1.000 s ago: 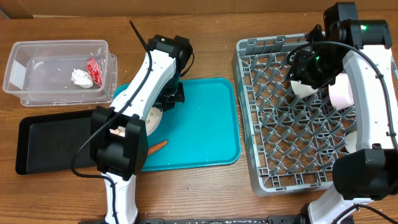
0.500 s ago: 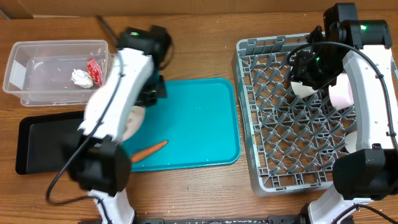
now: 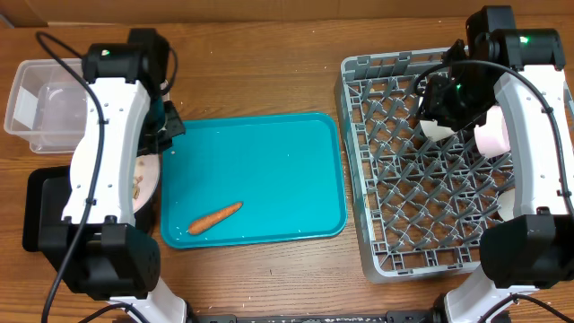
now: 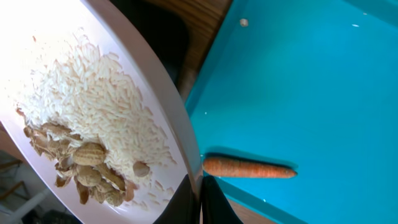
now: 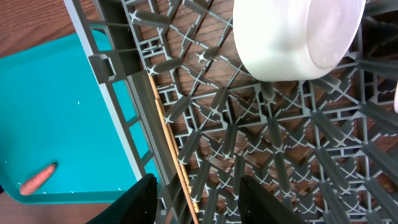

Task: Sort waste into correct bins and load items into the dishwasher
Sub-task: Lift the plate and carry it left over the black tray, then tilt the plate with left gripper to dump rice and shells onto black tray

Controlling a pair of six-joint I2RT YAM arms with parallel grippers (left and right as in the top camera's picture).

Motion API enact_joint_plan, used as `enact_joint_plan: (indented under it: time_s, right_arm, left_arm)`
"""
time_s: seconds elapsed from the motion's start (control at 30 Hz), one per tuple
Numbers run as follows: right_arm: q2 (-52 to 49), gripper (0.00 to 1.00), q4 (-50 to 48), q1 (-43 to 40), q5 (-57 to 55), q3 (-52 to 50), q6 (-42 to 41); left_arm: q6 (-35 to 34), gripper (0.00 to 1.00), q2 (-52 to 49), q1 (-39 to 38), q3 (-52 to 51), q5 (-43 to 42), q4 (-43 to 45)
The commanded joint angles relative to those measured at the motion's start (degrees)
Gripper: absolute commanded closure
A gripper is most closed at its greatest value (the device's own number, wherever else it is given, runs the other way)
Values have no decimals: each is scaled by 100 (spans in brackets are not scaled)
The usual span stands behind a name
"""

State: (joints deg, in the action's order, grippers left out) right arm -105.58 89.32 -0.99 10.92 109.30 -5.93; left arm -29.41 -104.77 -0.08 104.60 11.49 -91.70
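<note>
Because the white plate (image 4: 56,37) looks stiff, slick and breakable, the left gripper (image 4: 200,199), clamped on its rim, holds it tilted with loose rice (image 4: 93,106) over the black tray (image 3: 40,211), while the right gripper (image 5: 199,199) gapes empty above the dish rack (image 5: 249,137).

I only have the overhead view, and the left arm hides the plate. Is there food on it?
Observer: Yes. The left wrist view shows rice and scraps on the tilted plate. The left gripper is pinching its rim.
Operator: I can't find the chopsticks. Where are they?
Observer: The right wrist view shows the chopsticks lying in the rack, along the wall beside the teal tray.
</note>
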Motion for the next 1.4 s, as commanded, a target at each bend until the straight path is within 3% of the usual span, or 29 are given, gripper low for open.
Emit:
enact_joint_plan:
  time_s: [0.0,0.37,0.87,1.37]
  right_arm:
    - [144,55,11,22,-57,103,42]
    - [144,55,44,22,-57,103,42]
    - [144,55,61,22,-103,103,42]
    - [144,55,85,22,-103,103,44]
  left_arm:
    - [398,96,90,278,-374,-282,258]
    - [1281,96,90,946,-1270,-1187,1093]
    - [2087,96,179,1582,-1606,-2280,1176]
    - [3576,96,184,2924,-1937,-4437,1178]
